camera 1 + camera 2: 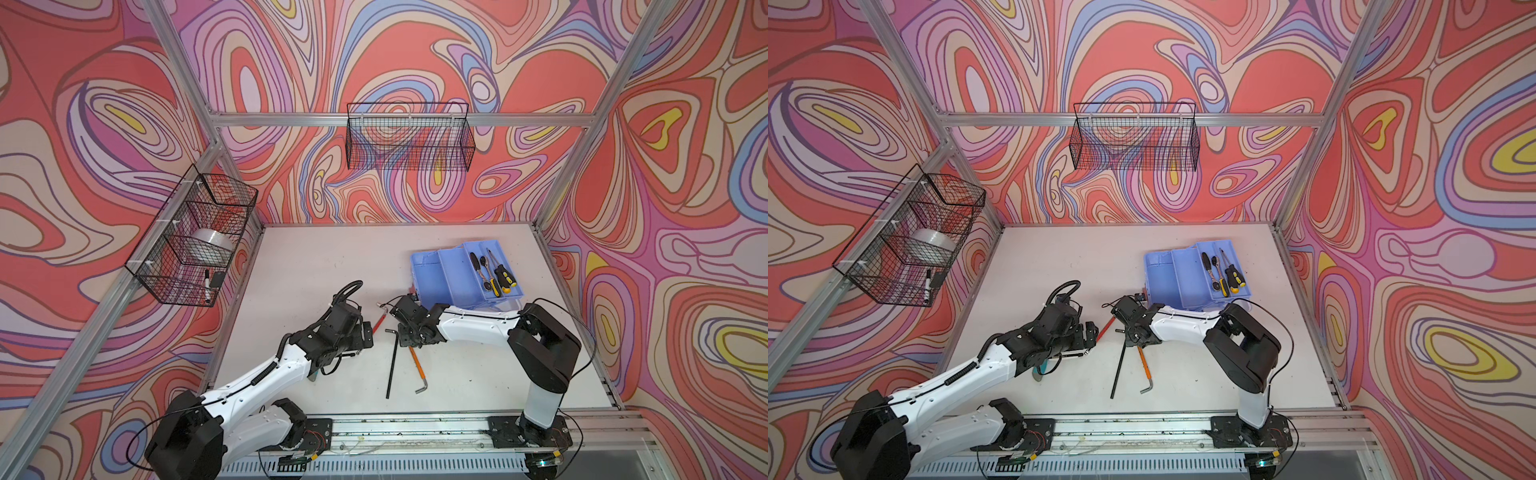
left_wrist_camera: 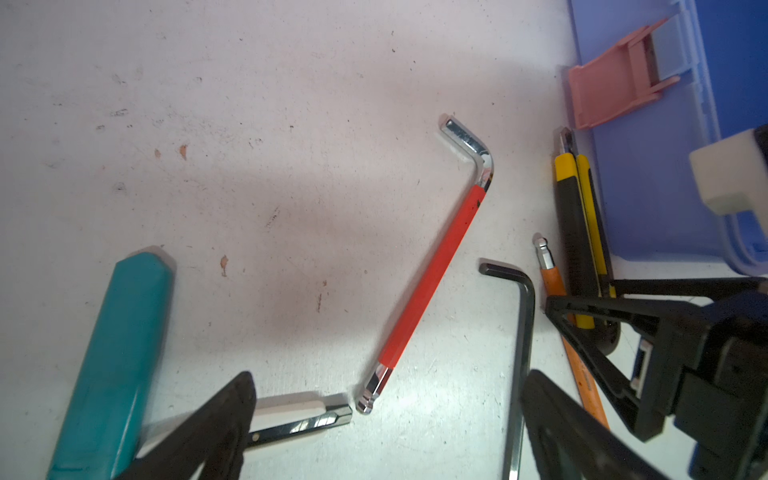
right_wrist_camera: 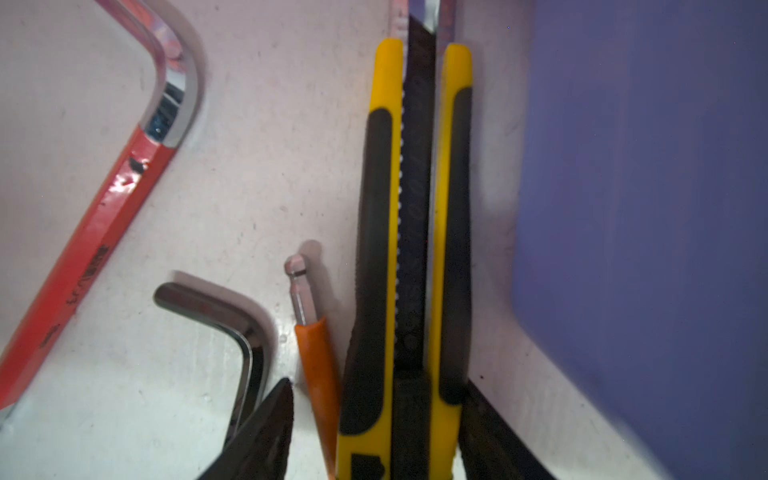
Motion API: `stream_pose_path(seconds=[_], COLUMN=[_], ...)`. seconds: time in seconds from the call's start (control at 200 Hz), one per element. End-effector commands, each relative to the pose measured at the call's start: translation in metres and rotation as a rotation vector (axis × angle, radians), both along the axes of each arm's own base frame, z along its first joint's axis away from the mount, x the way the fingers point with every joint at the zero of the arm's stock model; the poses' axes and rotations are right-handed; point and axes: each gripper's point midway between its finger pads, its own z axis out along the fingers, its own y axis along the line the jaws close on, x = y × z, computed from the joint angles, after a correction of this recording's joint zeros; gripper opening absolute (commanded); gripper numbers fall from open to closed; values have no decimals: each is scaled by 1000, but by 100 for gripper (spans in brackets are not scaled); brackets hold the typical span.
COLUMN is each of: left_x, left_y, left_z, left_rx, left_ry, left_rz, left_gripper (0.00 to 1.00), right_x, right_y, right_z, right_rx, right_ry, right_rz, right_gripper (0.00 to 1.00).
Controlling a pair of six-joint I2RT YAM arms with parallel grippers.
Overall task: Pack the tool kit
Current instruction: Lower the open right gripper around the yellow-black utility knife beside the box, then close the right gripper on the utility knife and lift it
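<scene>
Scuffed white table (image 1: 311, 257), swirly walls (image 1: 415, 41); left hand (image 2: 390, 378) spread, right hand (image 3: 378, 382) spread astride utility knife (image 3: 415, 232).

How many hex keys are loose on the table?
3: red-sleeved key between the arms; black key and orange-sleeved key by the right claw. Others may be hidden.

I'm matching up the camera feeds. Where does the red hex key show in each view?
Top view: red hex key front-left of the blue toolbox, partly hidden.
Top view: same spot.
Left wrist: mid-picture, whole.
Right wrist: at the edge opposite the toolbox.
Shared landmark: the toolbox.
</scene>
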Motion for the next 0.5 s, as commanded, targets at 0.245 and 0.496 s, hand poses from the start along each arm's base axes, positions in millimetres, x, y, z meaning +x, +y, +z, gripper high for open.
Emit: stream_pose_path(seconds=[0.245,0.496], left_x=[0,0], left_y=[2,3], left_z=[-4,-3], left_rx=[3,5], left_ry=[5,2], left_rz=[8,8], left_gripper=[100,100], right_x=[2,-7], right_y=[-11,-19], right_z=[-7,-8], right_rx=[-70,-70], right_ry=[-3,8], right_rz=[9,6], right_gripper=[50,33])
